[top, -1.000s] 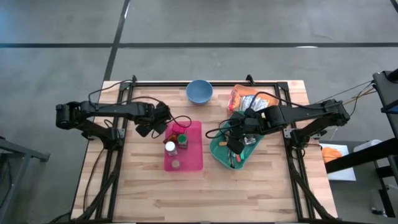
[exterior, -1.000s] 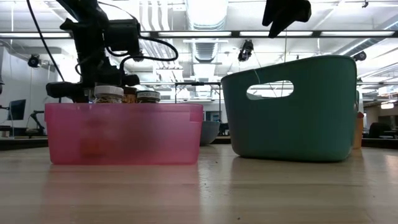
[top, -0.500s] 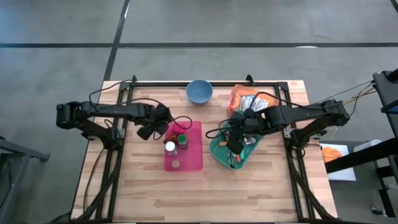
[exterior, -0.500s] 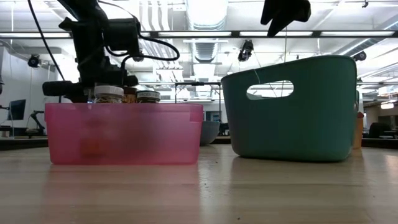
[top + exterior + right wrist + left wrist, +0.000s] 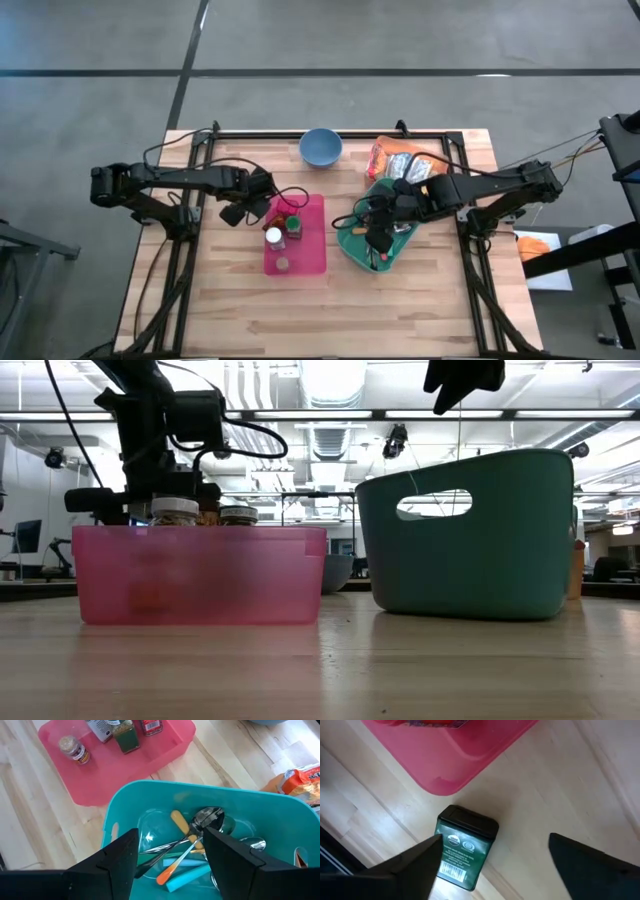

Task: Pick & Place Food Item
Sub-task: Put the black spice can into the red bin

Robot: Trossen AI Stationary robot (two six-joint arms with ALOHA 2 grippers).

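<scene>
— Green tin (image 5: 465, 849) lies on the table (image 5: 555, 795) just outside the pink bin (image 5: 470, 750), right ahead of the left gripper (image 5: 492, 862). Not picked up yet, I'd say.

— And its fingers?

— Spread wide, empty, touching nothing. Right gripper (image 5: 170, 855) hangs over the teal basket (image 5: 150, 795), parted, holding nothing.

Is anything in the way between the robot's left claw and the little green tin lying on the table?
Nothing visible is. The green tin lies on its side on the bare wood beside the pink tray, and the left gripper hangs right over it, fingers spread wide with only air between.
</scene>
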